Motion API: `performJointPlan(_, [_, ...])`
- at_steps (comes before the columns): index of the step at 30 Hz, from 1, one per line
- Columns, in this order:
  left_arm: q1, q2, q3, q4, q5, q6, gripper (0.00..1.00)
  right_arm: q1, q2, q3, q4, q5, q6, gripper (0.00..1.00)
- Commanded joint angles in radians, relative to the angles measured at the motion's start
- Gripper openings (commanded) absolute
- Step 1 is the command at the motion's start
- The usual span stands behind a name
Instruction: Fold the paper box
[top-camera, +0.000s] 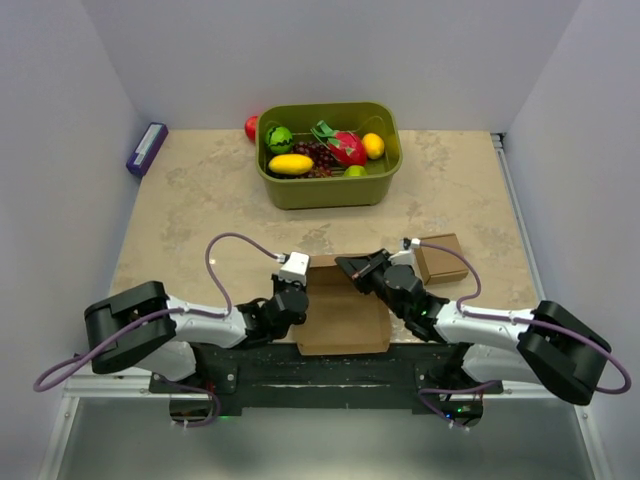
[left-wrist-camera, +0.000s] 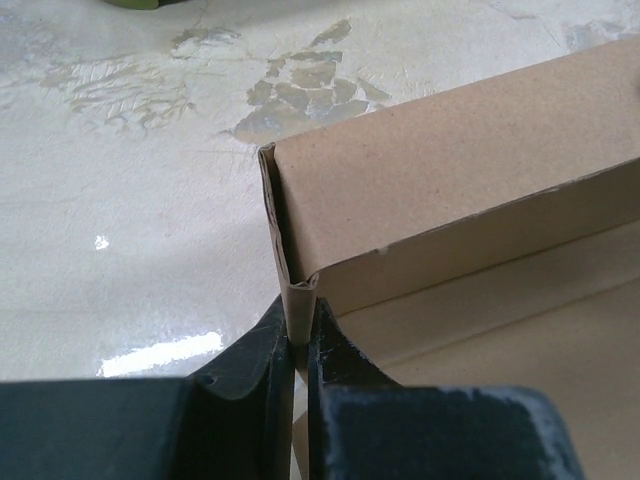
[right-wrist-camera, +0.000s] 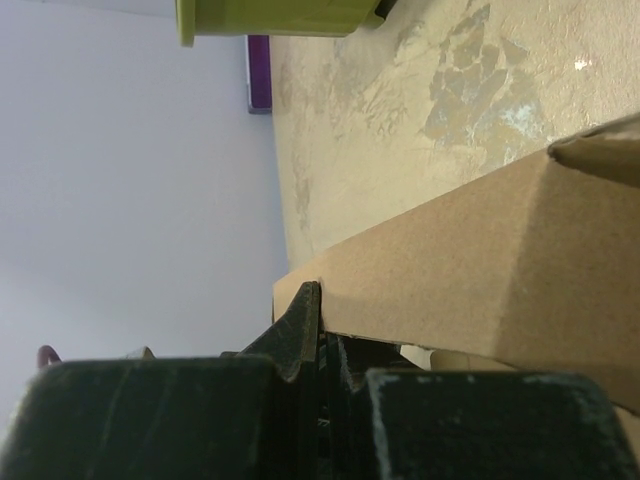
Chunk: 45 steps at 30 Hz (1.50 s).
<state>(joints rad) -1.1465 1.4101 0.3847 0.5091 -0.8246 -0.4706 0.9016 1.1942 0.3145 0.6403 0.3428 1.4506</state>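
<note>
The paper box (top-camera: 345, 320) lies as a wide brown cardboard piece at the table's near edge, between both arms, with its far wall raised. In the left wrist view my left gripper (left-wrist-camera: 301, 322) is shut on a folded corner flap of the box (left-wrist-camera: 450, 180), pinching the cardboard between its black fingers. From above, that gripper (top-camera: 300, 300) sits at the box's left side. My right gripper (top-camera: 345, 265) is at the box's far edge. Its jaws (right-wrist-camera: 318, 300) are shut, with the fingertip against the end of the raised wall (right-wrist-camera: 480, 270). I see cardboard between them.
A small brown cardboard cube (top-camera: 442, 258) stands just right of the right gripper. A green bin (top-camera: 330, 190) holding several toy fruits stands at the back centre, with a red fruit (top-camera: 251, 127) behind its left corner. A purple box (top-camera: 147, 149) lies by the left wall.
</note>
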Motion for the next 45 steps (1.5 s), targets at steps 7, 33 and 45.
performJointPlan(7, [0.098, -0.028, 0.048, -0.093, 0.095, 0.033, 0.00, 0.013, -0.113, 0.051, -0.192, -0.025, -0.226, 0.57])
performJointPlan(33, [0.476, -0.247, 0.145, -0.449, 0.798, 0.139, 0.00, -0.023, -0.352, 0.500, -1.283, -0.005, -0.914, 0.80])
performJointPlan(45, [0.479, -0.286, 0.125, -0.440, 0.818, 0.139, 0.00, -0.023, -0.327, 0.354, -1.154, 0.014, -0.846, 0.68])
